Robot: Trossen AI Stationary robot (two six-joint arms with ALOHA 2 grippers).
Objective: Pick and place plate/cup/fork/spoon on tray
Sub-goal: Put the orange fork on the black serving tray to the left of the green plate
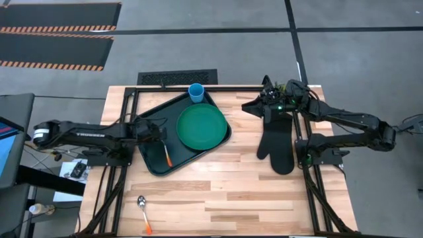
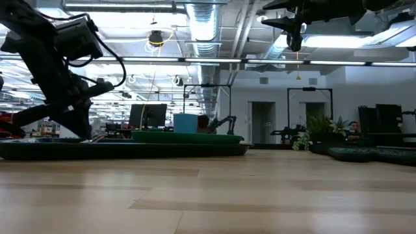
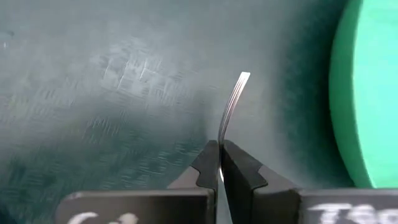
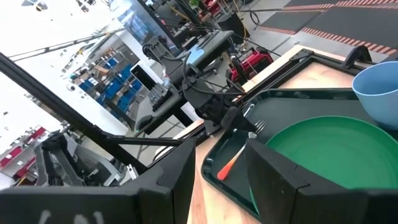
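Note:
The dark tray (image 1: 153, 168) lies on the table's left half. The green plate (image 1: 201, 125) lies flat on it, and the light-blue cup (image 1: 196, 92) stands at its far corner. My left gripper (image 1: 162, 137) is low over the tray's left part, shut on the fork (image 1: 166, 153). The fork's silver tines (image 3: 237, 87) stick out past the fingers. The spoon (image 1: 143, 208) lies on the wood near the table's front edge, bowl toward the tray. My right gripper (image 1: 264, 100) is open and empty, high above the far end of the black oven mitt (image 1: 277, 142). My left gripper pinches the fork's silver neck (image 3: 220, 144) between its two fingers (image 3: 241, 171), just behind the tines. The fork stands on edge in the hold, and the fingers lie across it. The orange handle (image 4: 226, 167) slopes down toward the tray's near-left rim; whether it touches the tray I cannot tell.
Bare wood lies between the tray and the mitt and along the table's front edge. A black frame runs along the table's far edge (image 1: 177, 78) and down both sides.

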